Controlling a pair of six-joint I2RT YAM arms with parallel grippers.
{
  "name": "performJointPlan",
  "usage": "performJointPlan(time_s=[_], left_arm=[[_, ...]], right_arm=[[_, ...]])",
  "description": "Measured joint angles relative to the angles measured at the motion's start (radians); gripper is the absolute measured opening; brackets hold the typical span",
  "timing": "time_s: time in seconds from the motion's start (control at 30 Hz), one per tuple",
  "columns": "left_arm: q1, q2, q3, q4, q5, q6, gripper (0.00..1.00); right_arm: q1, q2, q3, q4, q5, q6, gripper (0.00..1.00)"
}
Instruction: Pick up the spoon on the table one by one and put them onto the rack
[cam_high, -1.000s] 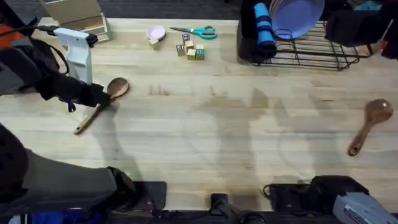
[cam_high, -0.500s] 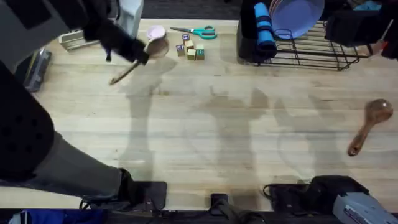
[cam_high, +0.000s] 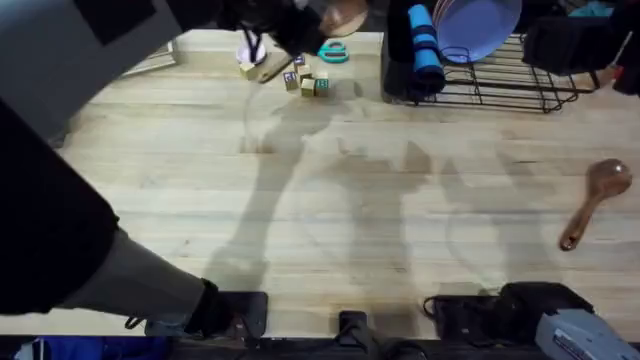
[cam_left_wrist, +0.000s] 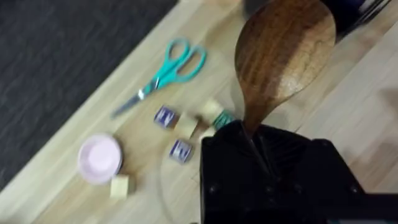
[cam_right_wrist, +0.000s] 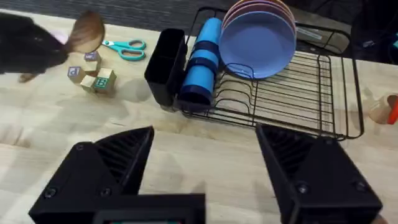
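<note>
Spoons first: we see our left end effector (cam_left_wrist: 255, 140) pinching the darker wooden spoon (cam_left_wrist: 283, 59) above the small blocks (cam_high: 305, 80) — beside the rack (cam_high: 500, 75). Tan spoon (cam_high: 593, 203) lies on the desk (cam_high: 350, 200); right end effector (cam_right_wrist: 202, 177) spread wide.

This looks like a robot lab or test room dressed up with kitchen things, not a real kitchen. The bench (cam_high: 330, 200) is a bare butcher-block top of pale planks, with arm bases and cabling bolted along the lower edge of the overhead frame. Beyond its far edge lies dark grey carpet (cam_left_wrist: 56, 56), the office kind. The props are an odd mix: a black wire dish rack (cam_right_wrist: 280, 87) with a lavender plate (cam_right_wrist: 258, 40) and a blue cup (cam_right_wrist: 202, 56) at the upper right, then teal scissors (cam_left_wrist: 165, 74), small lettered toy blocks (cam_high: 305, 80) and a little pink dish (cam_left_wrist: 99, 157) at the top centre.
</note>
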Motion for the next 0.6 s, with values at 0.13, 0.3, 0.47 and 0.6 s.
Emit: performJointPlan(time_s=[0.13, 0.3, 0.47, 0.6], left_arm=[[-0.049, 0.000, 0.000, 0.078, 0.022, -0.036, 0.043], [-0.095, 0.000, 0.000, 0.189, 0.043, -0.083, 0.043], [-0.116, 0.000, 0.000, 0.341, 0.087, -0.152, 0.043], [-0.117, 0.002, 0.000, 0.404, 0.124, -0.203, 0.043]], right_arm=[[0.000, 0.000, 0.000, 0.000, 0.000, 0.000, 0.992], [0.000, 0.000, 0.000, 0.000, 0.000, 0.000, 0.992], [0.000, 0.000, 0.000, 0.000, 0.000, 0.000, 0.992], [0.000, 0.000, 0.000, 0.000, 0.000, 0.000, 0.992]])
